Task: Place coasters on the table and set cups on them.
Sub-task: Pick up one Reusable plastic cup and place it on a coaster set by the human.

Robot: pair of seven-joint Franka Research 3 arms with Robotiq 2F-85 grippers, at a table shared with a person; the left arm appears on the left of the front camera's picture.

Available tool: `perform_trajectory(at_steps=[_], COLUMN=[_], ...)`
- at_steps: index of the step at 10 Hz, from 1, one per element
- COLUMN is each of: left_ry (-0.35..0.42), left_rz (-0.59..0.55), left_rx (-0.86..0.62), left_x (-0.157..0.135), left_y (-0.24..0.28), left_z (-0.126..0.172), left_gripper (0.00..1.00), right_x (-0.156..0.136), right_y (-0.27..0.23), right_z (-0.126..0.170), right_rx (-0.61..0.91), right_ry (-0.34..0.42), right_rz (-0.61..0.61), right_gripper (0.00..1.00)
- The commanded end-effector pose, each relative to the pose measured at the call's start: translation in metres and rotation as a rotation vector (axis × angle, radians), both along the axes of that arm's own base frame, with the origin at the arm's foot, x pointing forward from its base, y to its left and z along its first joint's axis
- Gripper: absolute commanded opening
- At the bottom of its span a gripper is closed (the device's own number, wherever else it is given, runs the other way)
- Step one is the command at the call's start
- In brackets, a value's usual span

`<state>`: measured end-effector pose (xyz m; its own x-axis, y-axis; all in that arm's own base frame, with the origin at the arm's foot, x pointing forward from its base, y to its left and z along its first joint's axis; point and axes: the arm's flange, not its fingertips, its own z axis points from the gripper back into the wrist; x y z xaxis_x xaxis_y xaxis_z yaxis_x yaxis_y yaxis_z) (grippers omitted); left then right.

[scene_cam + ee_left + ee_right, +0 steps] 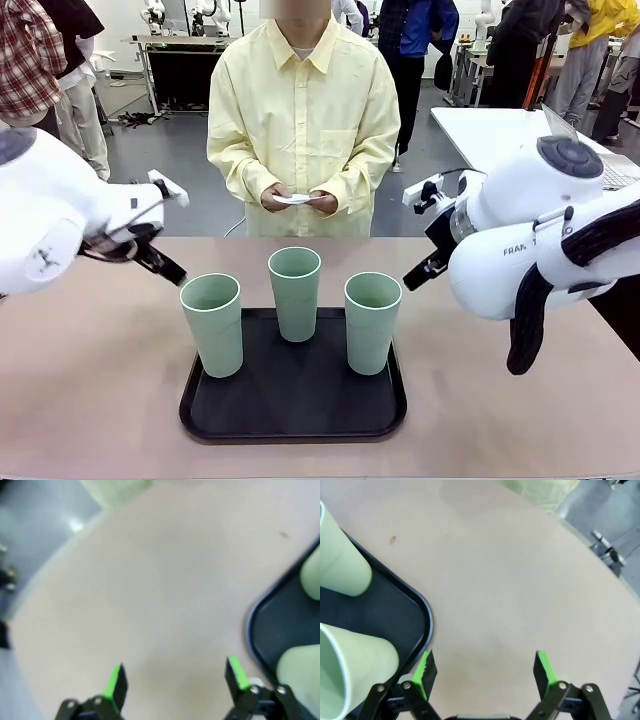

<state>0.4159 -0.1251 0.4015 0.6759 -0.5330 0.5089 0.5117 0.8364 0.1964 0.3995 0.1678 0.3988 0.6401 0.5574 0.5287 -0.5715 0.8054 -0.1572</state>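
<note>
Though wide apart, both jaws empty beside the tray (290,405), cups (295,295) outside them.

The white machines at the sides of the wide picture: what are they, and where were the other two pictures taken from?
They are two robot arms, each ending in a two-finger gripper. The wide picture looks from between them across the table at a person, who holds something thin and white, probably the coasters. Three green cups stand on a black tray. The other two pictures come from cameras on the wrists, looking along the green-tipped fingers: the left gripper and the right gripper both stand open, empty, above bare tabletop beside the tray.
</note>
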Motion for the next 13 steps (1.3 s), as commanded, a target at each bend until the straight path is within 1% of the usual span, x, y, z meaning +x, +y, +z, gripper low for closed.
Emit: perform_trajectory(at_steps=[1, 2, 3, 4, 5, 6, 7, 8, 9, 10, 11, 12, 13], left_ry=[-0.014, 0.036, 0.131, 0.238, 0.3, 0.337, 0.36, 0.338, 0.343, 0.343, 0.356, 0.335, 0.344], left_rz=[0.03, 0.019, -0.035, -0.071, -0.076, -0.068, -0.034, -0.001, -0.082, -0.082, -0.069, -0.051, -0.048], left_rx=[0.036, 0.027, -0.009, -0.036, -0.021, -0.01, 0.0, 0.028, 0.0, 0.0, 0.015, -0.175, -0.392], left_x=[-0.025, -0.047, -0.069, -0.098, -0.121, -0.141, -0.154, -0.157, -0.126, -0.126, -0.131, -0.133, -0.139], left_y=[-0.004, 0.001, 0.005, 0.009, 0.01, 0.012, 0.013, 0.011, 0.0, 0.0, 0.003, 0.021, 0.043], left_z=[0.066, 0.089, 0.103, 0.102, 0.101, 0.097, 0.088, 0.073, 0.114, 0.114, 0.114, 0.113, 0.12], left_gripper=[1.0, 1.0, 1.0, 1.0, 1.0, 1.0, 1.0, 1.0, 1.0, 1.0, 1.0, 1.0, 1.0], right_x=[-0.023, -0.043, -0.069, -0.107, -0.139, -0.163, -0.173, -0.165, -0.151, -0.151, -0.157, -0.141, -0.131], right_y=[0.011, 0.011, 0.01, 0.004, 0.003, -0.001, -0.008, -0.021, 0.002, 0.002, -0.001, -0.043, -0.081], right_z=[0.053, 0.072, 0.085, 0.095, 0.096, 0.091, 0.083, 0.072, 0.105, 0.105, 0.112, 0.1, 0.095], right_rx=[-0.043, -0.078, -0.114, -0.175, -0.216, -0.24, -0.222, -0.298, -0.251, -0.251, -0.27, 0.08, 0.387], right_ry=[0.043, 0.094, 0.194, 0.287, 0.327, 0.34, 0.347, 0.242, 0.341, 0.341, 0.318, 0.393, 0.493], right_rz=[-0.02, -0.036, -0.04, -0.046, -0.035, -0.036, -0.046, -0.099, -0.043, -0.043, -0.051, -0.097, -0.1], right_gripper=[1.0, 1.0, 1.0, 1.0, 1.0, 1.0, 1.0, 1.0, 1.0, 1.0, 1.0, 1.0, 1.0])
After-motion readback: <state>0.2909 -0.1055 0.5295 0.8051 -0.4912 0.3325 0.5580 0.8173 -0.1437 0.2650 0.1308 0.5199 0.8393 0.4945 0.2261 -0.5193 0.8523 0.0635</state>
